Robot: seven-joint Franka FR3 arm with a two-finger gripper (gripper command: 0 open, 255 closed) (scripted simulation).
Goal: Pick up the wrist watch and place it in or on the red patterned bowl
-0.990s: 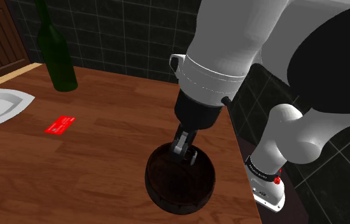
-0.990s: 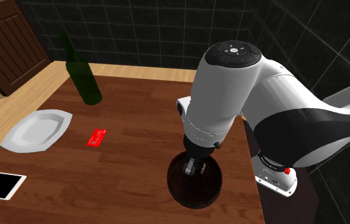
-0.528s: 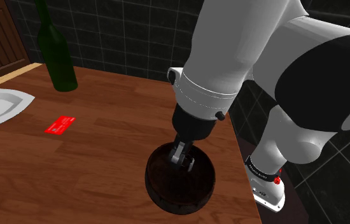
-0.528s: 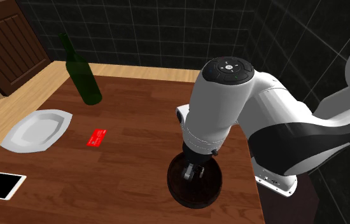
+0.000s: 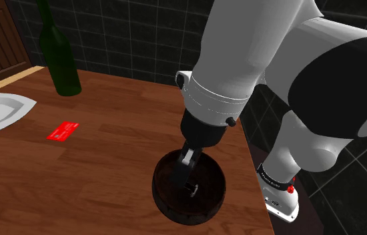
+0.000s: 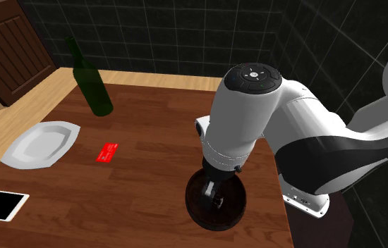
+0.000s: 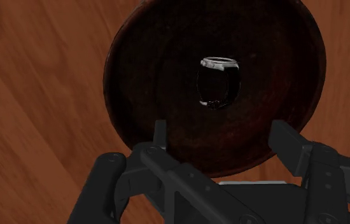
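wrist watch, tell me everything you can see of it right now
The wrist watch is small, with a pale grey case and a black strap closed in a loop. It sits inside the dark reddish-brown bowl, near its middle, below the open gripper, whose fingers stand apart and do not touch it.

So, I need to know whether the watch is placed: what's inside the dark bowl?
The wrist watch is inside the bowl, below the open tool and clear of its fingers. The patch of bowl floor under the watch is covered.
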